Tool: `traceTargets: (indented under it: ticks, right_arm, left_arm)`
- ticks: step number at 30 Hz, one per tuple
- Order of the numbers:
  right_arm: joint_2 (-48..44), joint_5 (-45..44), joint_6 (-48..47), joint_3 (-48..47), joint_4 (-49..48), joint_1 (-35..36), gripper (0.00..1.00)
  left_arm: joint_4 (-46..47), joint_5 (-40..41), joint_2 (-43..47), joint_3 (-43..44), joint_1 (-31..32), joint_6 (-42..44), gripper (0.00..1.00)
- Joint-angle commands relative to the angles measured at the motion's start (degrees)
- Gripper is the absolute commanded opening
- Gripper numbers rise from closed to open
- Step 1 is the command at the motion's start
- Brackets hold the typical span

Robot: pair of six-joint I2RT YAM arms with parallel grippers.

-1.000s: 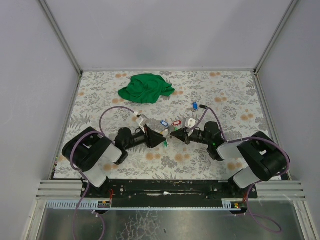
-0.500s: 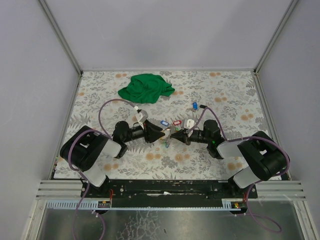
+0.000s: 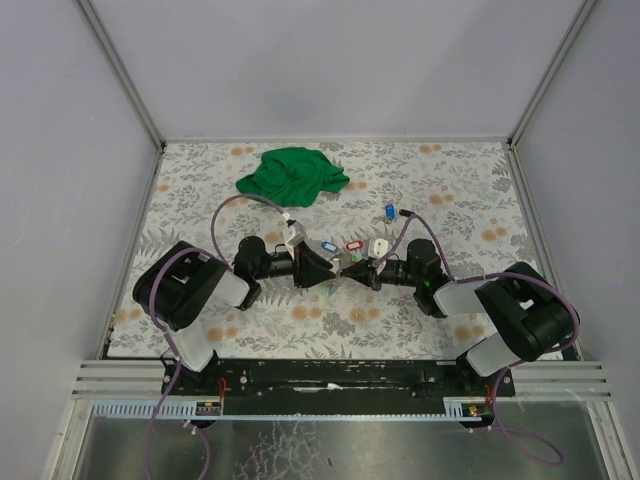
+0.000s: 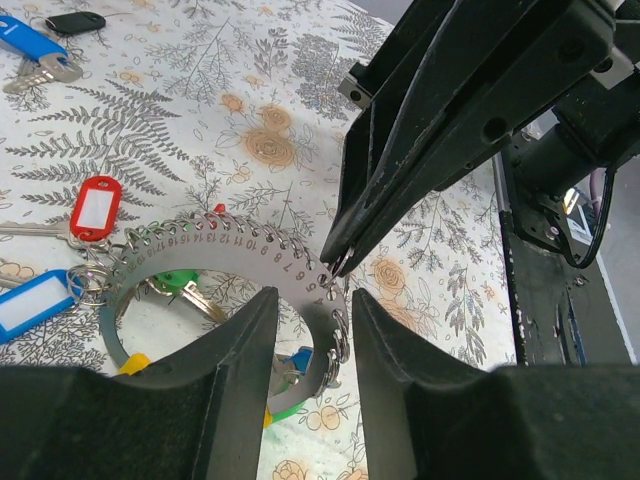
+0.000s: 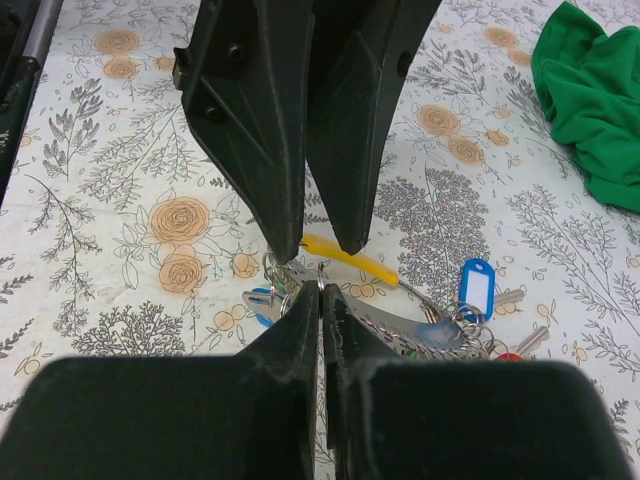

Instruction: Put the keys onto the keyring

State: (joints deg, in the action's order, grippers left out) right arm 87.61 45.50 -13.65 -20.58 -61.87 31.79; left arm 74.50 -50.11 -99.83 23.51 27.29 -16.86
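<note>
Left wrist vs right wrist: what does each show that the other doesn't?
Left wrist only: the numbers stamped along the keyring, plus a black fob and a loose blue key lying far from it.
Right wrist only: the green cloth.
Both: the keyring with a blue-tagged key on it, and the two grippers meeting at its rim. The left gripper is open astride the rim and the right gripper is shut at it.

The left arm and right arm are black, with pale grey housings nearest the base rail. A purple cable loops off each. The left gripper's fingers are matte black wedges with small screws.
</note>
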Motion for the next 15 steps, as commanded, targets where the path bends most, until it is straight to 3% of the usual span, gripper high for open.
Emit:
traceTargets:
  ticks: [1, 15]
  right_arm:
    - [-0.3, 2.3, -0.2, -2.4, -1.8, -0.6, 0.0]
    - [1.8, 5.4, 2.8, -3.7, -3.0, -0.6, 0.0]
  left_arm:
    - [0.0, -2.0, -1.1, 1.8, 0.2, 1.3, 0.34]
    - [0.7, -4.2, -3.9, 4.5, 1.6, 0.3, 0.28]
